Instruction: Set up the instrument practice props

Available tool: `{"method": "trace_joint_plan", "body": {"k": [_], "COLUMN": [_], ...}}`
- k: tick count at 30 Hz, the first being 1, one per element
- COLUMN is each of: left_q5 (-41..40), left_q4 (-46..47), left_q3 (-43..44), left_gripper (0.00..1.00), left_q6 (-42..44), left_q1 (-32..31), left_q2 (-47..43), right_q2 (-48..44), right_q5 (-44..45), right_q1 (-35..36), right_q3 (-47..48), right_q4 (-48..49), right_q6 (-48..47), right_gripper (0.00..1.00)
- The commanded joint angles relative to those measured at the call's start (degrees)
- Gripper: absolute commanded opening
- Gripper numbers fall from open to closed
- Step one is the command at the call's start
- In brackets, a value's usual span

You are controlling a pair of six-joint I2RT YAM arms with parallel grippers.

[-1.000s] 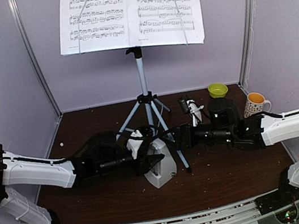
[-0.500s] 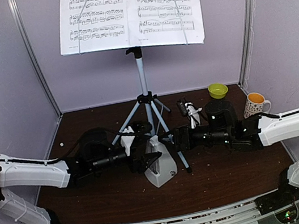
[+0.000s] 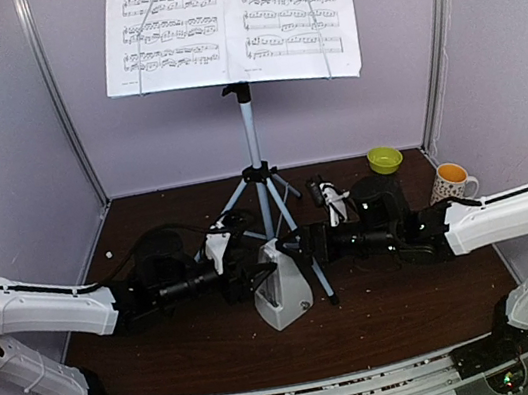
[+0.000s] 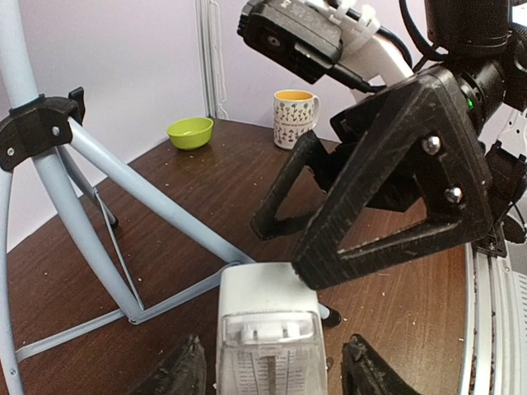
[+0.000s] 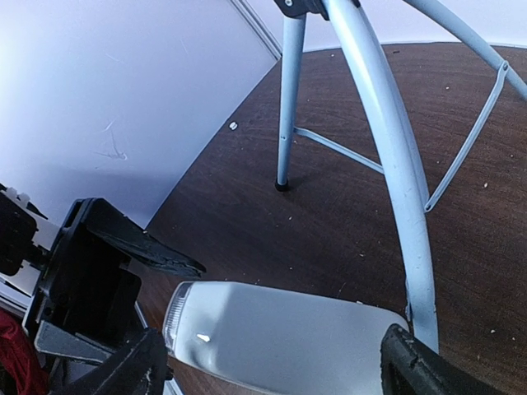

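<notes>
- Straddling the white pyramid metronome (image 3: 283, 298) from both sides: left tool (image 4: 273, 350) reaches in from the left, right tool (image 5: 274, 341) from the right, meeting low at mid table (image 3: 414, 304).
- Left tool is released: in its wrist view its two black fingers (image 4: 183, 370) sit either side of the metronome with a thin gap on each side, so no grip shows.
- Right tool is also released, jaws spread wide. The right wrist view has the metronome body lying between the two fingers.
- In the left wrist view, the nearer triangular finger (image 4: 387, 206) of the right tool comes down to the metronome's top corner. It looks like it touches, but I cannot tell for sure.
- Metronome stands on the table just beside the front tripod leg (image 5: 395, 164), at the foot of the stand.
- Silver tripod music stand (image 3: 250, 129) is upright at the table's centre back, legs spread, desk high above both arms.
- Two sheet-music pages (image 3: 175, 30) rest side by side on the desk, each under a thin wire holder.
- Yellow-green bowl (image 3: 384, 159) sits at the back right of the table. The white mug (image 3: 452, 182) with orange inside is near it, closer to the right wall. Both are well apart from the tools.
</notes>
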Motion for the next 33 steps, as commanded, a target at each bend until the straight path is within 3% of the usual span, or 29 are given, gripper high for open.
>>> {"method": "trace_joint_plan", "body": {"k": [1,13,22,33], "left_q5": [-1.37,-0.82,-0.76,0.01], "left_q4": [1.93,1.12,3.42,7.23], "left_q3": [1.45,3.42,0.15,-4.59], "left_gripper": [0.56,0.53,0.29,0.14], "left_q6": [-1.69,-2.29,-1.44,1.84], "left_q1": [0.08,0.08,0.08,0.08], "left_q2": [0.8,2.72,1.29,0.39], "right_q2": [1.58,3.83,4.47,7.84], "right_q5": [-0.91,-0.73,2.42,3.79], "right_q1": [-0.45,-0.6,-1.08,-2.6], "right_q3": [1.1,0.16,-1.39,-5.97], "right_q4": [1.28,1.25,-1.69,-1.95], "right_q6": [0.93,1.06,0.72,-0.88], "right_gripper": [0.89,0.86,0.82,0.78]}}
